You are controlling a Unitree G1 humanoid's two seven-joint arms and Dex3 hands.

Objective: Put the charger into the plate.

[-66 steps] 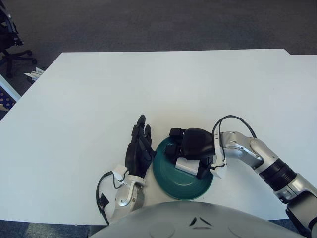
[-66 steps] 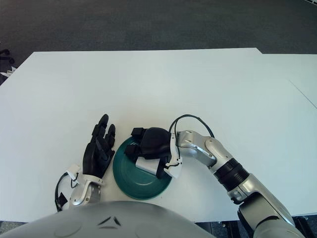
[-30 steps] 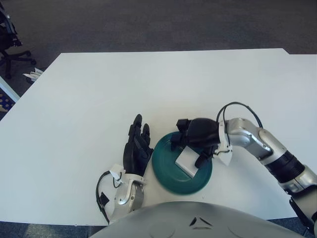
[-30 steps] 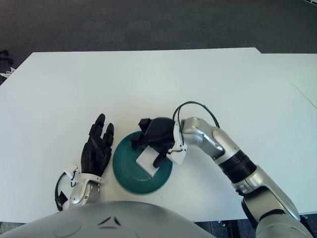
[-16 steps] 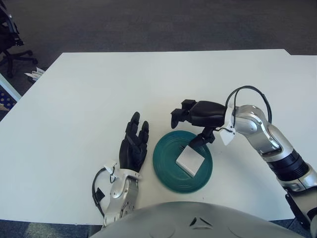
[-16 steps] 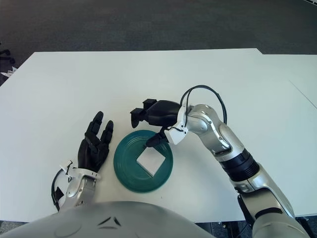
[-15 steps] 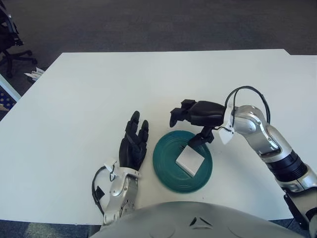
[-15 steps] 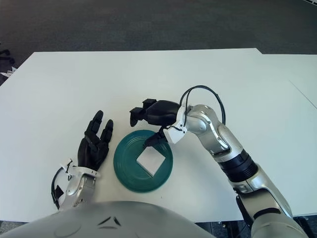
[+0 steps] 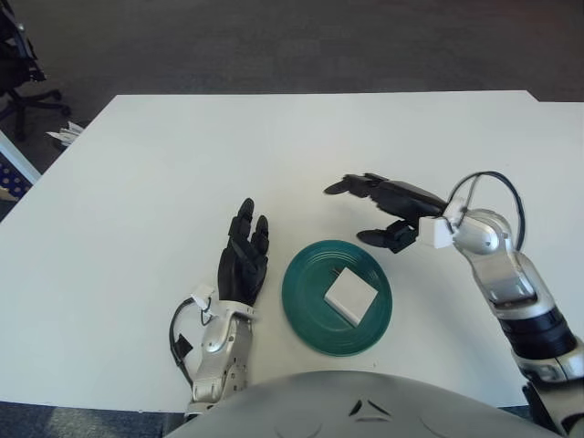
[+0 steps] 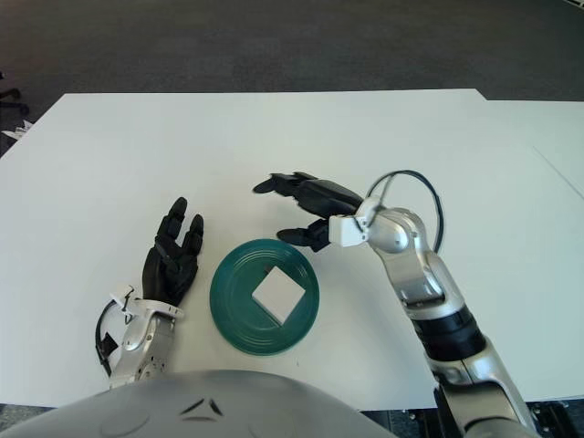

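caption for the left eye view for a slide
Charger lies in the plate; open right hand above, left hand beside.

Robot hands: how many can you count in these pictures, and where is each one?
2. The left hand shows left of the green plate, fingers spread. The right hand is open beyond the plate's far right edge. The white charger lies in the plate.

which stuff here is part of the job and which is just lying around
Part of the job:
charger, lying in the plate
plate
right hand, open, beyond the plate
left hand, open, left of the plate

Just there:
table
office chair, beyond the table's far left corner
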